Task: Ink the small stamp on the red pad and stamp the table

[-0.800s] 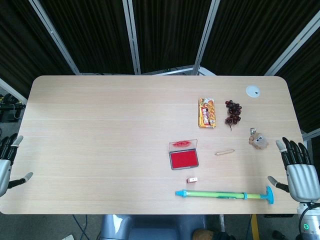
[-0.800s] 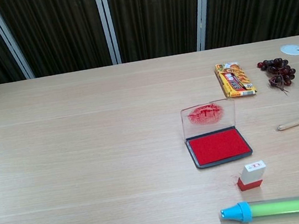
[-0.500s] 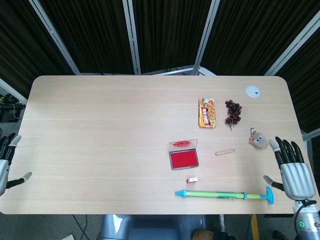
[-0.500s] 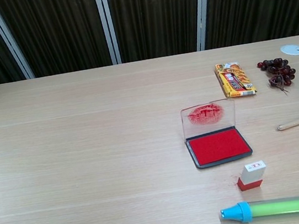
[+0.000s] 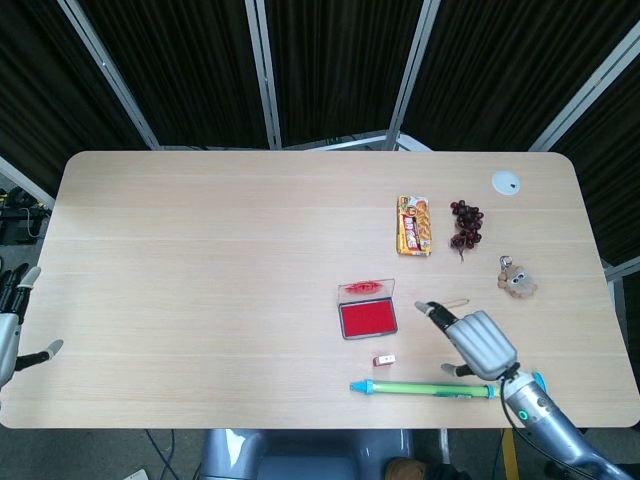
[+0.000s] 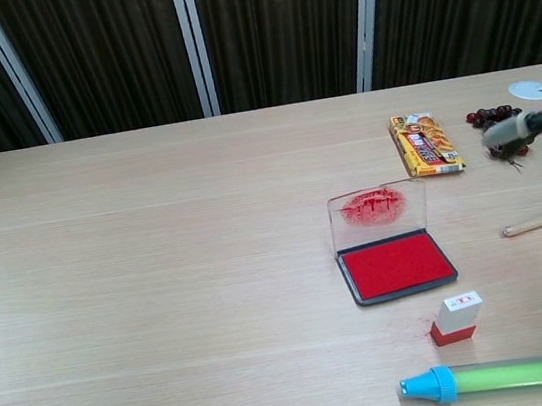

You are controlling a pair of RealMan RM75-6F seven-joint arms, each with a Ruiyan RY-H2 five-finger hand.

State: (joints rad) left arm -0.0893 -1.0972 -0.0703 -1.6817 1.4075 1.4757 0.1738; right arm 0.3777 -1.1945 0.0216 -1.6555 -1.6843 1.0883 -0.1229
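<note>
The small stamp (image 5: 385,359) (image 6: 457,317), white with a red base, stands on the table just in front of the open red ink pad (image 5: 367,318) (image 6: 397,265). The pad's clear lid (image 6: 377,210) stands upright and is smeared with red. My right hand (image 5: 475,342) hovers over the table to the right of the pad and the stamp, fingers apart, holding nothing. One fingertip (image 6: 508,129) of it shows in the chest view. My left hand (image 5: 8,335) hangs open off the table's left edge.
A green tube with blue ends (image 5: 430,389) (image 6: 517,373) lies along the front edge, just below my right hand. A wooden stick (image 6: 533,223), a snack packet (image 5: 414,225), grapes (image 5: 466,222), a plush toy (image 5: 516,280) and a white disc (image 5: 506,182) lie at the right.
My right hand has swung from the table's right edge leftward over the table, to beside the pad and stamp. The left hand has slipped slightly lower. The stamp has not moved.
</note>
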